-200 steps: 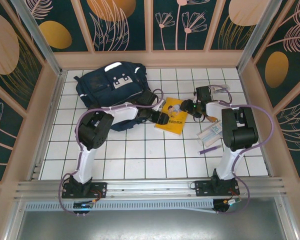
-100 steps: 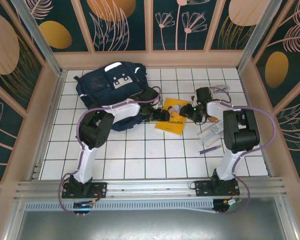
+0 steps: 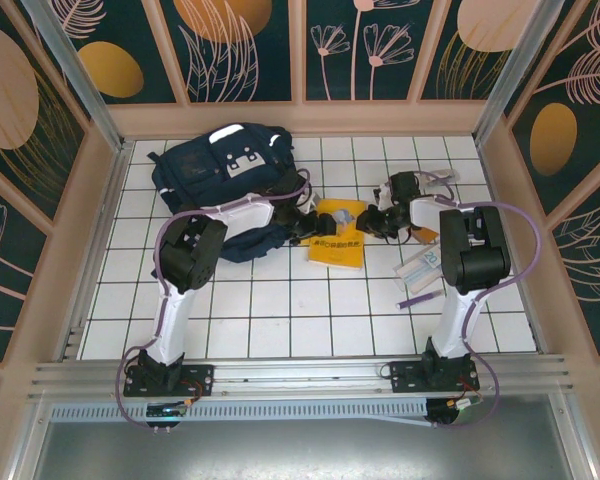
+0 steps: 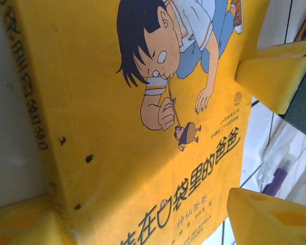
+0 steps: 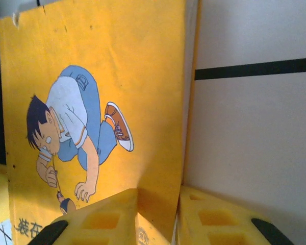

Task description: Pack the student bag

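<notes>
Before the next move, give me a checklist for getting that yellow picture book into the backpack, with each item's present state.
1. Right gripper pinches the yellow picture book at its edge: ok.
2. Left gripper jaws wide, astride the book: ok; contact cannot tell.
3. Book fully off the table: cannot tell.
4. Navy backpack opening unzipped and facing the book: cannot tell.
5. Purple pen lies right of the book, away from the route to the backpack: ok.
</notes>
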Robot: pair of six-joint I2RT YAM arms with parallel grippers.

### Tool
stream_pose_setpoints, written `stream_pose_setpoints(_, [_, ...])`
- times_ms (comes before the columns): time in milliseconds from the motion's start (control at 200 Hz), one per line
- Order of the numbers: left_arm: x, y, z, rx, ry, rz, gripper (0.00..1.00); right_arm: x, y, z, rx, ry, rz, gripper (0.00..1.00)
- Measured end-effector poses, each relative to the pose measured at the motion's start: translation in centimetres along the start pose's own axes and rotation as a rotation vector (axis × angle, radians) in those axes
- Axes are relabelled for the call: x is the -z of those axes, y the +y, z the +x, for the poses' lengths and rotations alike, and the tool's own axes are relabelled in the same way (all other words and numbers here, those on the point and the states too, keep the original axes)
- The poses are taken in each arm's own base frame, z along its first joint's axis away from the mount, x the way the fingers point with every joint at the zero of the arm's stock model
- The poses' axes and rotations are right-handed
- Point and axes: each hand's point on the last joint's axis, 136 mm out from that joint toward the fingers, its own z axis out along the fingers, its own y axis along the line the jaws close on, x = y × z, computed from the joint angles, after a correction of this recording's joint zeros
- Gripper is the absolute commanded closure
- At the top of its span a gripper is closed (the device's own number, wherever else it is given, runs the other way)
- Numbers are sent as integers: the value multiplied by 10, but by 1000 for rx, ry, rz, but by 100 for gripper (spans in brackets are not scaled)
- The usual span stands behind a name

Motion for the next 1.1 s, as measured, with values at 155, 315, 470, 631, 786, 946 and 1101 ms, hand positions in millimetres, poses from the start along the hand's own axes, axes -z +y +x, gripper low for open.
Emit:
stream_pose_setpoints(155, [-1,1,9,34,11,9,60,-4,8,10,13,10,-77,76])
stream_pose_setpoints(315, [2,-5,4,46,-17,17,87,1,17,17,20,-15,-116,56])
stream_pose_setpoints(470, [32,-35,-7,-3,-105,42,97,27,36,35,-9,-54,-153,42])
stream_pose_setpoints(631, [91,-76,-27,-36,-266,82,99,99,85,4,-14,-275,-303,36])
stream_pose_setpoints(786, [153,-114,-47,9,-440,196,97,151,132,-14,-53,-389,-501,23])
stream_pose_setpoints(946, [208,-132,-59,51,-616,309,97,159,143,-15,-182,-357,-588,17])
stream_pose_setpoints(1101, [241,-126,-68,129,-768,350,100,165,153,-18,-257,-345,-644,1])
